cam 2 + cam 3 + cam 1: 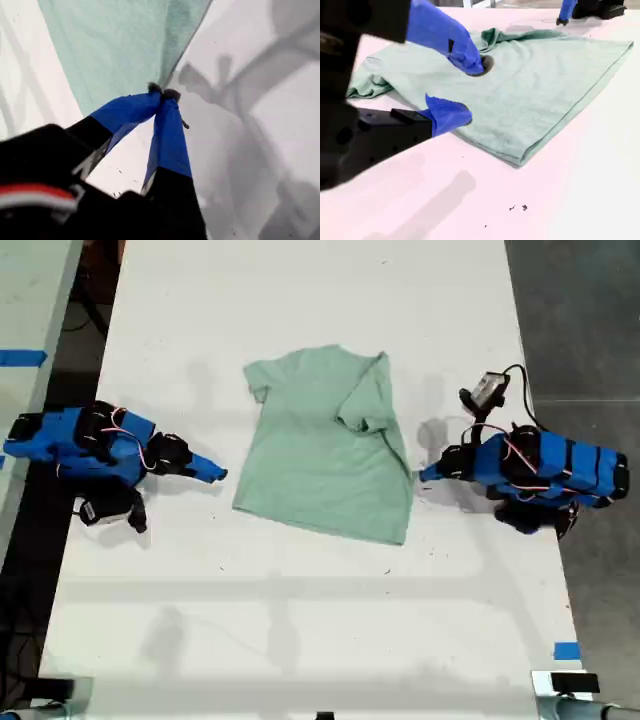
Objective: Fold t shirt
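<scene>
T shirt (325,445) flat mid-table (300,620), sleeve on exterior view's right folded in over body. My first gripper (428,474) at shirt's edge on exterior view's right, jaws closed tip to tip; can't tell if cloth pinched. My second gripper (212,471) near opposite edge, apart from it, jaws spread, empty. Prob. light, limp, quick to sag & drag; best pinched at edge or corner, low to table.

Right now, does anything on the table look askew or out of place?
Yes. The shirt lies slightly crooked on the table, and its sleeve on the exterior view's right is flipped inward over the body and bunched instead of spread flat. Nothing looks spilled or damaged.
</scene>
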